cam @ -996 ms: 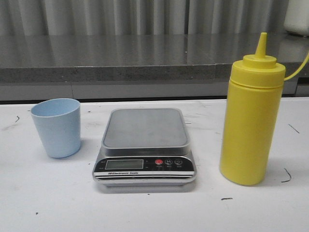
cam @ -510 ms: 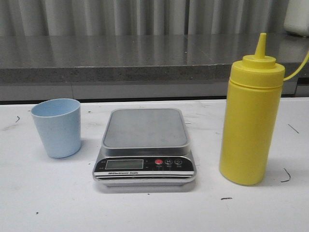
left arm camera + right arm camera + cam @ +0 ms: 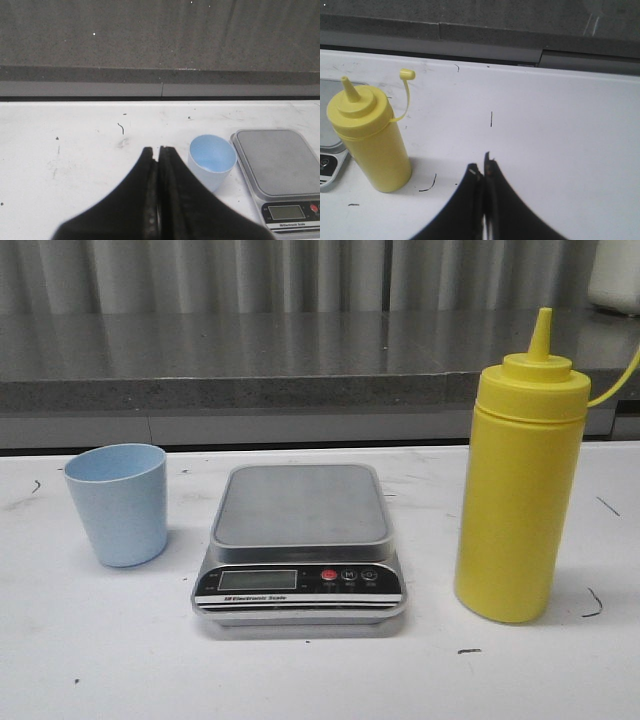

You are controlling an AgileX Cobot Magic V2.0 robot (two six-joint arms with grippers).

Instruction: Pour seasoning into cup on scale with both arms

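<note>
Still — cup (image 3: 117, 503) left of scale (image 3: 299, 543)

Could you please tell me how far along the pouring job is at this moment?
Nothing looks done yet. The cup stands on the table left of the scale, whose platform is bare. The seasoning bottle stands upright on the right, uncapped and ungripped. Nothing is in hand: left gripper and right gripper are shut and empty. Left: cup onto scale, then pour.

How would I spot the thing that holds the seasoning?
Find the steel-topped digital kitchen scale in the middle of the white table. On its right stands a tall yellow plastic squeeze bottle. Its cone nozzle is unique, and it towers over the small pale blue plastic cup at left.
</note>
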